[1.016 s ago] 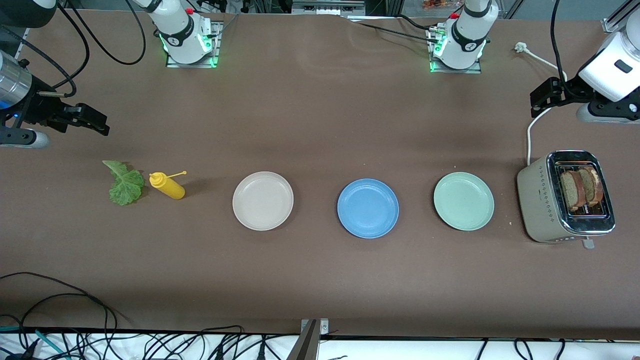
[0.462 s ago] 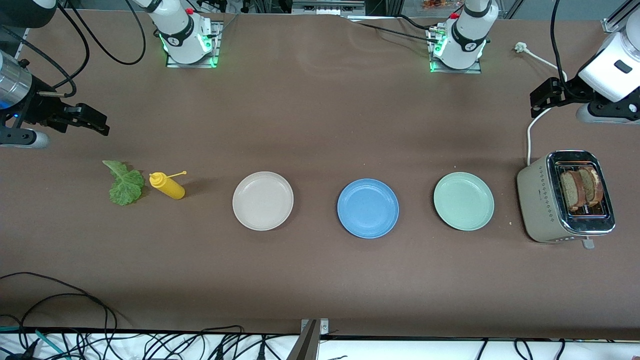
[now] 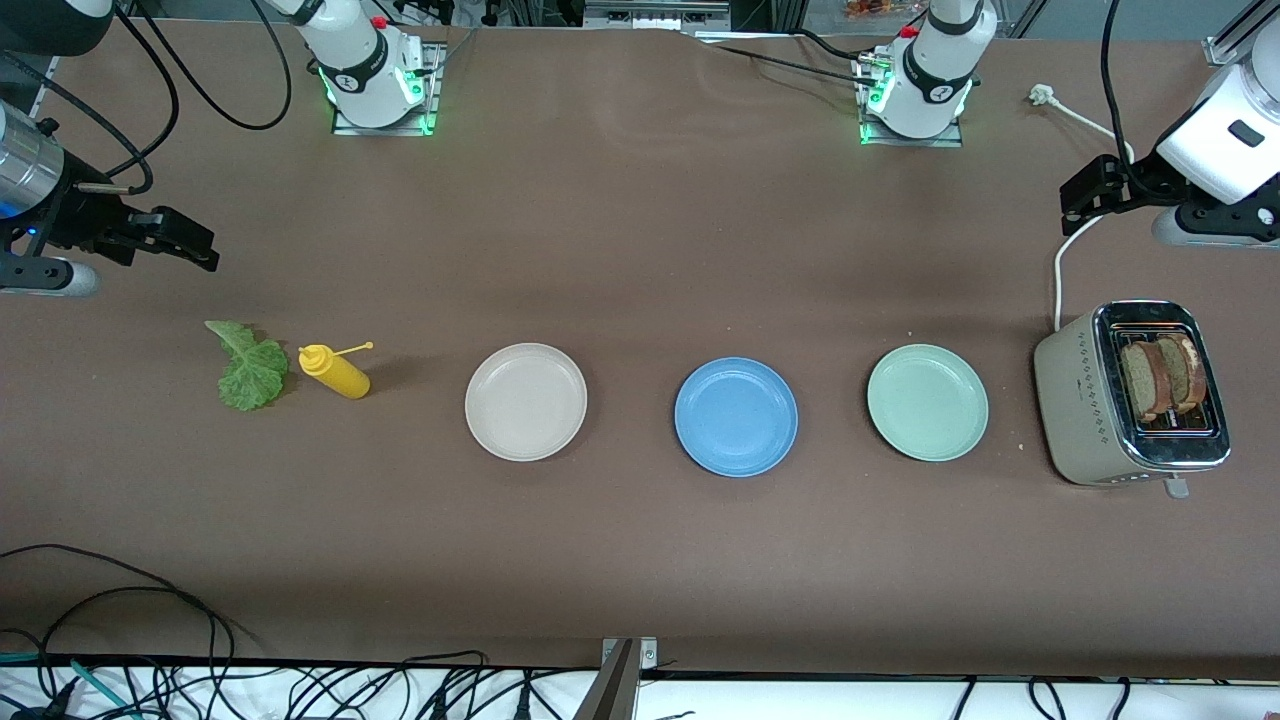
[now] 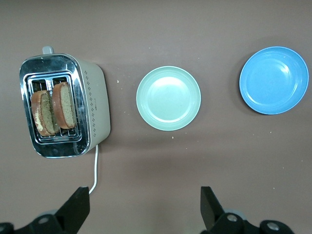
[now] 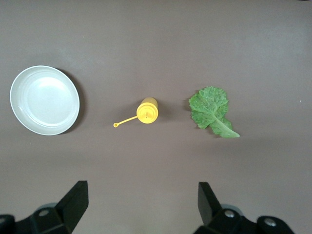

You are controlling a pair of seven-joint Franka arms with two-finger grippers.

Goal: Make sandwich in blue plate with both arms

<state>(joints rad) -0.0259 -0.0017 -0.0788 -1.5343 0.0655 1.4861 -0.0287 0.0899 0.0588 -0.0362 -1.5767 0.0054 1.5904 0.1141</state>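
Blue plate (image 3: 736, 416) sits bare mid-bench, between the beige plate (image 3: 526, 401) and mint plate (image 3: 927, 402). Both bread slices (image 3: 1160, 378) stand in the toaster (image 3: 1130, 395); the lettuce (image 3: 245, 366) lies beside the mustard bottle (image 3: 335, 371). Nothing's shifted this past second. Left gripper (image 4: 145, 210) hangs over the bench near the toaster, right gripper (image 5: 142, 205) near the lettuce, fingers apart, both waiting.

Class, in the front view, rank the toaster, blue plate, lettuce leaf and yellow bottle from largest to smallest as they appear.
1. toaster
2. blue plate
3. lettuce leaf
4. yellow bottle, close to the leaf, so unsure.
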